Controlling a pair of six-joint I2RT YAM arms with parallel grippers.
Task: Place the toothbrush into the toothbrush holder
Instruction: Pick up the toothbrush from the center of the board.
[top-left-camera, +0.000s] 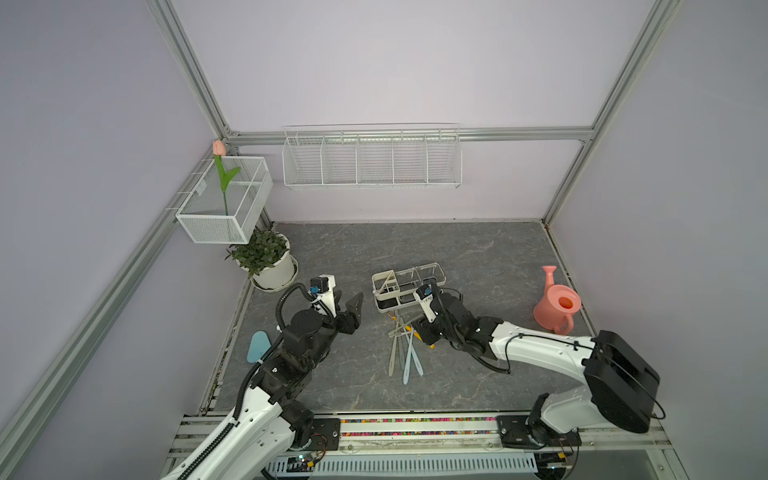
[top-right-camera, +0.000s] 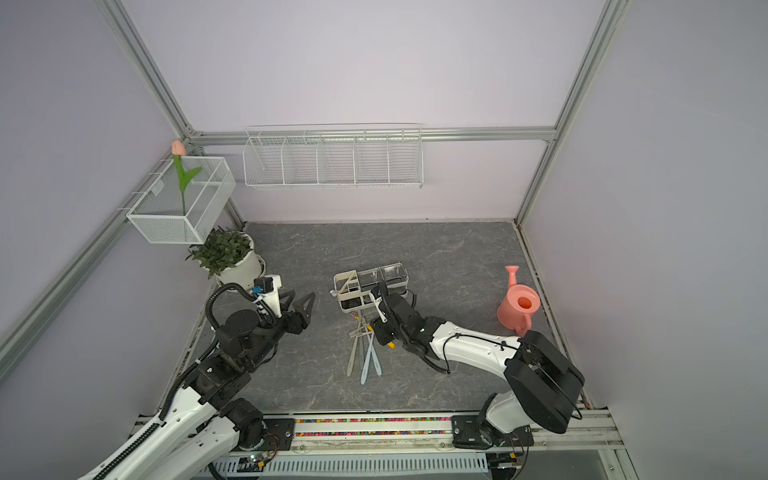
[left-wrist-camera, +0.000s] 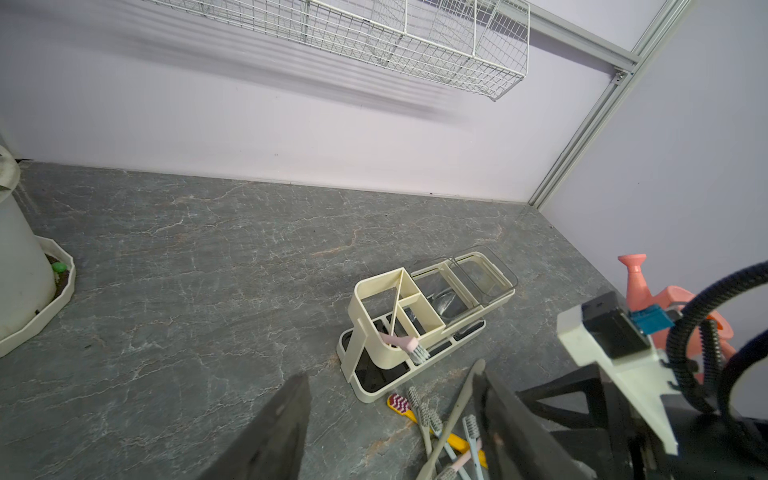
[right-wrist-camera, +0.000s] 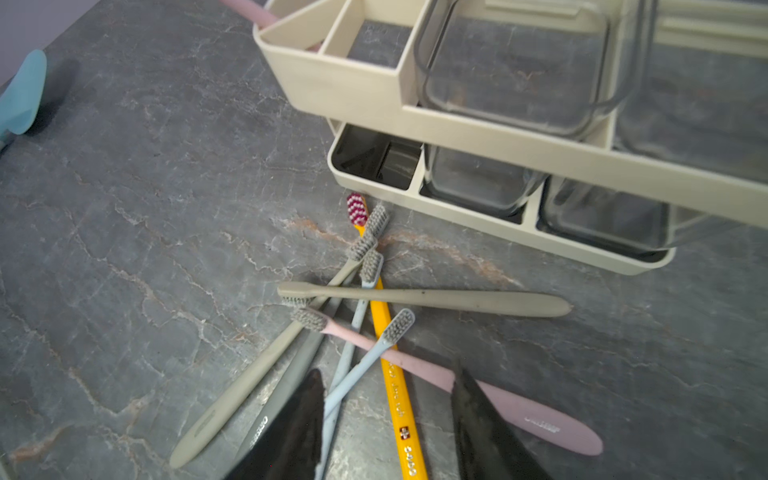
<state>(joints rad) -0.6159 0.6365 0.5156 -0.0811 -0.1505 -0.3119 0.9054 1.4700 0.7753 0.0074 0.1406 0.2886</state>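
Note:
The cream toothbrush holder (top-left-camera: 390, 305) (left-wrist-camera: 386, 353) stands mid-floor, with two clear cups beside its divided bin. A pink toothbrush (left-wrist-camera: 401, 341) leans in that bin, bristles over the wall. In front lies a crossed pile of several toothbrushes (top-left-camera: 405, 351) (top-right-camera: 365, 353). My right gripper (right-wrist-camera: 387, 374) hangs low over the pile, open. Its jaws straddle the yellow toothbrush (right-wrist-camera: 398, 397), a pale blue one (right-wrist-camera: 361, 365) and a pink handle (right-wrist-camera: 540, 419). My left gripper (top-left-camera: 349, 301) (left-wrist-camera: 392, 378) hovers open and empty, left of the holder.
A pink watering can (top-left-camera: 557, 307) stands at the right. A potted plant (top-left-camera: 266, 257) sits at the back left under a white mesh box (top-left-camera: 224, 199). A long wire basket (top-left-camera: 372, 160) hangs on the back wall. A pale blue flat object (top-left-camera: 258, 347) lies beside my left arm.

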